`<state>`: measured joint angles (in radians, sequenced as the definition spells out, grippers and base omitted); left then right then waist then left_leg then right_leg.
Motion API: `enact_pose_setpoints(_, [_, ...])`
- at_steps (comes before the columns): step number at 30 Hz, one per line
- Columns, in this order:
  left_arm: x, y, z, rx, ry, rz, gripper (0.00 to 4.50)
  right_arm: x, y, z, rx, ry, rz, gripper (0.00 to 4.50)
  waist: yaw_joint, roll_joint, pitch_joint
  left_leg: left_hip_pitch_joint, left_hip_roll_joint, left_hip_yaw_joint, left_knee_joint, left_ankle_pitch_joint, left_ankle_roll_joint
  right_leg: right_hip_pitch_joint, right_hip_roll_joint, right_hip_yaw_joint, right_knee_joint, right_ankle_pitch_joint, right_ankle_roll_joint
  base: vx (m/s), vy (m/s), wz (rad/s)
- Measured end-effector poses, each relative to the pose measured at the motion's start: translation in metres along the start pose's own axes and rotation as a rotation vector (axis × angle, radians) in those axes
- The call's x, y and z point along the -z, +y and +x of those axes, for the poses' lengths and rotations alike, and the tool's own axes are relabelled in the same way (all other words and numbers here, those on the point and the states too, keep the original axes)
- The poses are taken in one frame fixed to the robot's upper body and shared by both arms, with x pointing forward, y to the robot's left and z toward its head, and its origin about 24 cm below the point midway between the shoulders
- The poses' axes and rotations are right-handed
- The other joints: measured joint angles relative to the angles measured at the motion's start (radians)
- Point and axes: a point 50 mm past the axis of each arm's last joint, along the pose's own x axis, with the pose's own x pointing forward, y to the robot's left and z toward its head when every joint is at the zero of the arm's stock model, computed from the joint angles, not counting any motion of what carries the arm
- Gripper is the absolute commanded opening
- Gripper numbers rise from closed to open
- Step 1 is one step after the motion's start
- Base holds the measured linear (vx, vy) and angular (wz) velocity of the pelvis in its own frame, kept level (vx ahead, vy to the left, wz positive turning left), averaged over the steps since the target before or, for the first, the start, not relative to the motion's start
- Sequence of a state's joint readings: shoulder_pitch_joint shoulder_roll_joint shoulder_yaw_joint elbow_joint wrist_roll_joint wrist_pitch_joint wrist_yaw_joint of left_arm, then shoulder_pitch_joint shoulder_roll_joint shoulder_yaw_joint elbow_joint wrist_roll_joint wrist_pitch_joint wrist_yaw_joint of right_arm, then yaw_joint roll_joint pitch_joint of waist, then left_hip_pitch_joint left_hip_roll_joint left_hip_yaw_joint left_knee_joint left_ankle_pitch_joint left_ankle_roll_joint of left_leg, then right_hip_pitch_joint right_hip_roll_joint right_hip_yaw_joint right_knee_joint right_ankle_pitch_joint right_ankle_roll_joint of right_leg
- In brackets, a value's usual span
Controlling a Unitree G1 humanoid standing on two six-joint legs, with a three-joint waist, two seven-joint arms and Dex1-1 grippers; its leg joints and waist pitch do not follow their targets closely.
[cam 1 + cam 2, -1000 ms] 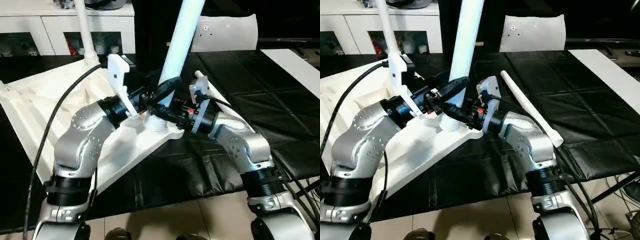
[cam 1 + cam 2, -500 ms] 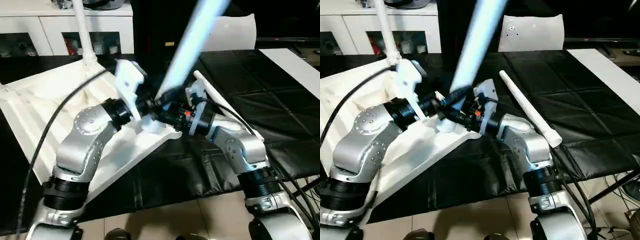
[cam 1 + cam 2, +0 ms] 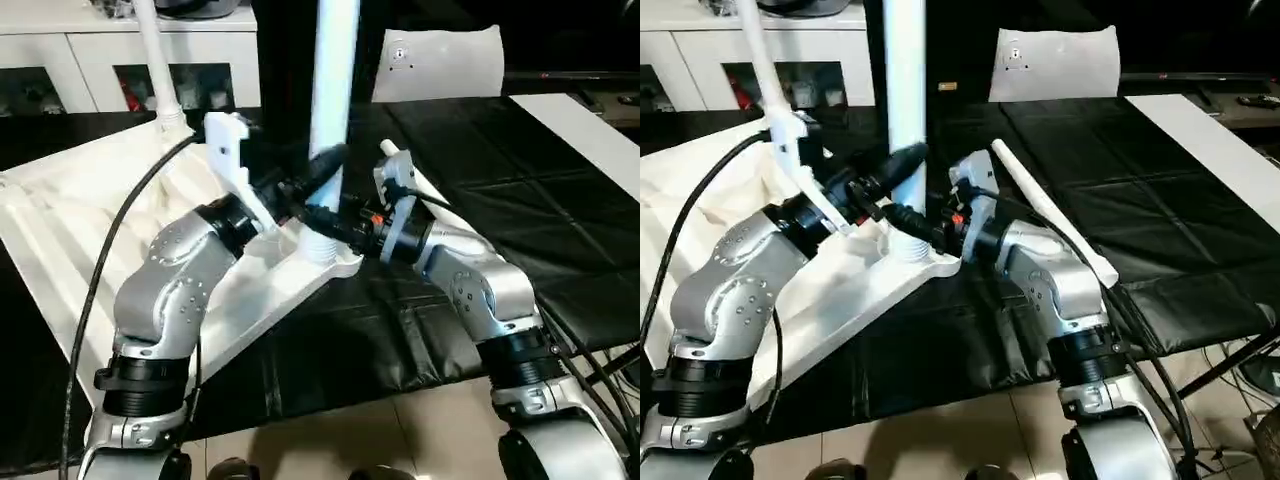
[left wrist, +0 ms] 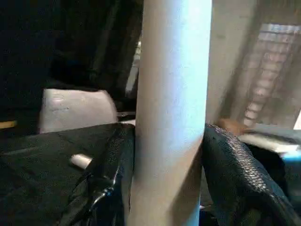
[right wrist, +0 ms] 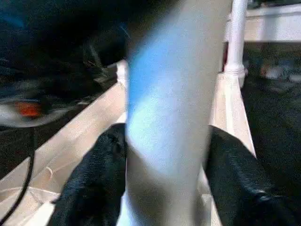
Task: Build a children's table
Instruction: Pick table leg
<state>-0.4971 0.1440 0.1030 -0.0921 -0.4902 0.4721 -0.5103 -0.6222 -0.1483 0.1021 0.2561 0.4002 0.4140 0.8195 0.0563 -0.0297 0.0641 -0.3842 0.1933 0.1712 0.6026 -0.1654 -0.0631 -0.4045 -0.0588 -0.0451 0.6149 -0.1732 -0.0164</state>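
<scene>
I am working on the upturned table top (image 3: 110, 215), which is lying ribbed side up on the black-covered tabletop (image 3: 560, 220). Measured from that top: one leg (image 3: 155, 60) is already standing in its far corner socket, a second leg (image 3: 333, 90) is standing upright in the near corner socket right in front of me, and a third leg (image 3: 1050, 215) is lying loose on the black cover just beside the top's right edge. I cannot make out a fourth leg. So I am judging the job at roughly the halfway mark: the near leg may need seating fully, and the remaining legs are waiting.

Both arms are reaching in toward the near corner, forearms bent inward and meeting low on the upright leg, just above the socket. My left hand (image 4: 164, 155) is clamped on that leg, a black finger pressed to each side. My right hand (image 5: 164, 165) is straddling the same leg from the opposite side, fingers (image 5: 101, 174) flanking it closely; I cannot tell whether it is gripping firmly or loosening.
</scene>
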Motion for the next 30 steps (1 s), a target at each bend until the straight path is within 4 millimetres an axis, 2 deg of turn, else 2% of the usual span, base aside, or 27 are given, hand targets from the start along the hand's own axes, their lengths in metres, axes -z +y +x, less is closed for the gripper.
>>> enact_pose_setpoints(6, [-0.002,0.011,-0.006,-0.064,-0.016,-0.032,1.88,-0.005,-0.001,-0.003,-0.016,-0.029,0.005,3.33,0.004,-0.006,0.0,-0.001,0.0,0.0,0.0,0.0,0.0,0.0,0.0,0.0,0.0,-0.002,0.003,0.0,0.0,0.0])
enact_pose_setpoints(10, [0.002,0.015,-0.006,-0.083,-0.014,-0.067,1.88,-0.011,-0.002,-0.003,-0.013,-0.055,0.0,3.52,0.003,-0.009,0.0,0.0,0.0,0.0,0.0,0.0,0.0,0.0,0.0,0.0,0.0,-0.001,0.001,0.0,0.0,0.0])
enact_pose_setpoints(15, [0.002,0.019,-0.008,-0.024,-0.018,-0.143,1.88,-0.022,-0.013,-0.017,0.014,-0.101,0.022,4.02,0.004,-0.011,0.0,0.0,0.0,0.0,0.0,0.0,0.0,0.0,0.0,0.0,0.0,-0.001,0.001,0.0,0.0,0.0])
enact_pose_setpoints(19, [0.002,0.011,-0.008,0.153,0.013,-0.2,1.88,-0.026,-0.017,-0.027,-0.022,-0.045,0.034,4.38,0.006,-0.011,-0.001,0.0,0.0,0.0,0.0,0.0,0.0,0.0,0.0,0.0,0.0,0.0,0.0,0.0,0.0,0.0])
enact_pose_setpoints(23, [-0.001,0.003,-0.005,0.289,0.028,-0.221,1.88,-0.025,-0.015,-0.034,-0.11,0.013,0.071,4.38,0.006,-0.012,0.0,-0.001,0.0,0.0,0.0,0.0,0.0,0.0,0.0,0.0,0.0,0.0,0.0,0.0,0.0,0.0])
enact_pose_setpoints(27, [-0.011,-0.009,0.001,0.499,0.034,-0.211,1.88,-0.027,-0.007,-0.044,-0.268,0.076,0.078,4.44,0.006,-0.012,0.0,0.0,0.0,0.0,0.0,0.0,0.0,0.0,0.0,0.0,0.0,0.0,-0.001,0.0,0.0,0.0])
enact_pose_setpoints(30, [-0.014,-0.015,0.005,0.578,0.034,-0.209,1.88,-0.026,-0.003,-0.044,-0.333,0.093,0.087,4.44,0.006,-0.014,-0.001,0.0,0.0,0.0,0.0,0.0,0.0,0.0,0.0,0.0,0.0,0.001,-0.001,0.0,0.0,0.0])
